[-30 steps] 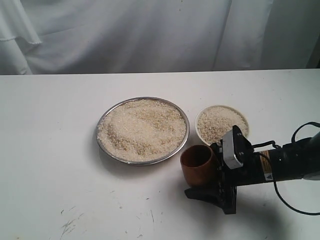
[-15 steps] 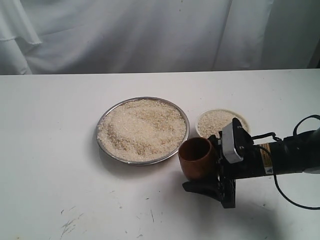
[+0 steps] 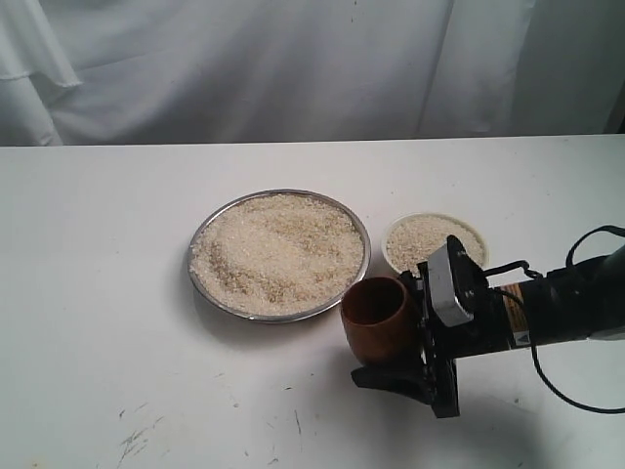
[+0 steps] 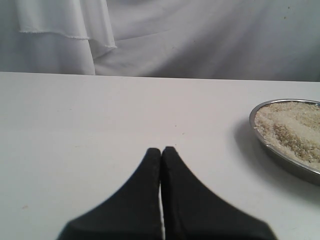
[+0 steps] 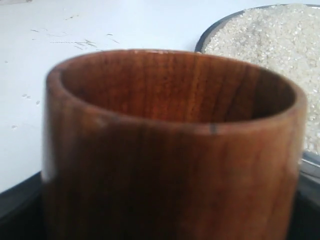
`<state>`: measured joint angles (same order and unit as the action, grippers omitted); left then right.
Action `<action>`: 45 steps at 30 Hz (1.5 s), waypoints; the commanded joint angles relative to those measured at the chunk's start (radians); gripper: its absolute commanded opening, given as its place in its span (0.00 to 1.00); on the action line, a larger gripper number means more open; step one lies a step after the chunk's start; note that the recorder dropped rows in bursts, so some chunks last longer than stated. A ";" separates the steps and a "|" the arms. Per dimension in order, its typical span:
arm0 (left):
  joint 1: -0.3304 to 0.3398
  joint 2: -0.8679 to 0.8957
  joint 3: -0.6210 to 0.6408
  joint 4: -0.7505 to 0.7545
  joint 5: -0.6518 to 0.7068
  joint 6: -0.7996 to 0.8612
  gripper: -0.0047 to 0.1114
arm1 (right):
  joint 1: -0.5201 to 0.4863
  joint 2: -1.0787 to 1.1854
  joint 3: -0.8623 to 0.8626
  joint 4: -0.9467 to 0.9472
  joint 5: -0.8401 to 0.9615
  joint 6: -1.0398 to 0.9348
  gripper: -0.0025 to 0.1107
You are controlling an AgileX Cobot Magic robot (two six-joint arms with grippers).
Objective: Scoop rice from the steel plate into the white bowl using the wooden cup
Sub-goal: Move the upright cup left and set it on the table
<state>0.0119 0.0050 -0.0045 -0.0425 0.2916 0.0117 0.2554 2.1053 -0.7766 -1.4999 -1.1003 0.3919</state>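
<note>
The right end effector (image 3: pixel 402 334) is clamping the upright wooden cup (image 3: pixel 377 320) just beside the steel plate (image 3: pixel 277 318) heaped with rice (image 3: pixel 278 249), near the white bowl (image 3: pixel 386 256). The left end effector (image 4: pixel 161 156), pressed together, is hovering over the tabletop (image 3: pixel 117 293).

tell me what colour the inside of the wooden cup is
Reddish-brown with darker vertical grain streaks. The wooden cup shows best in the right wrist view.
</note>
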 commanded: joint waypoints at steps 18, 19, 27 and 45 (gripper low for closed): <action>-0.002 -0.005 0.005 -0.001 -0.006 -0.003 0.04 | 0.036 0.034 -0.001 0.008 0.066 -0.055 0.02; -0.002 -0.005 0.005 -0.001 -0.006 -0.003 0.04 | 0.036 0.034 -0.001 0.008 0.071 -0.055 0.02; -0.002 -0.005 0.005 -0.001 -0.006 -0.003 0.04 | 0.036 0.035 -0.001 0.055 0.077 -0.044 0.45; -0.002 -0.005 0.005 -0.001 -0.006 -0.003 0.04 | 0.021 0.035 -0.001 0.073 0.055 -0.018 0.64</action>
<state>0.0119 0.0050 -0.0045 -0.0425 0.2916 0.0117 0.2881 2.1394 -0.7766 -1.4340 -1.0614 0.3530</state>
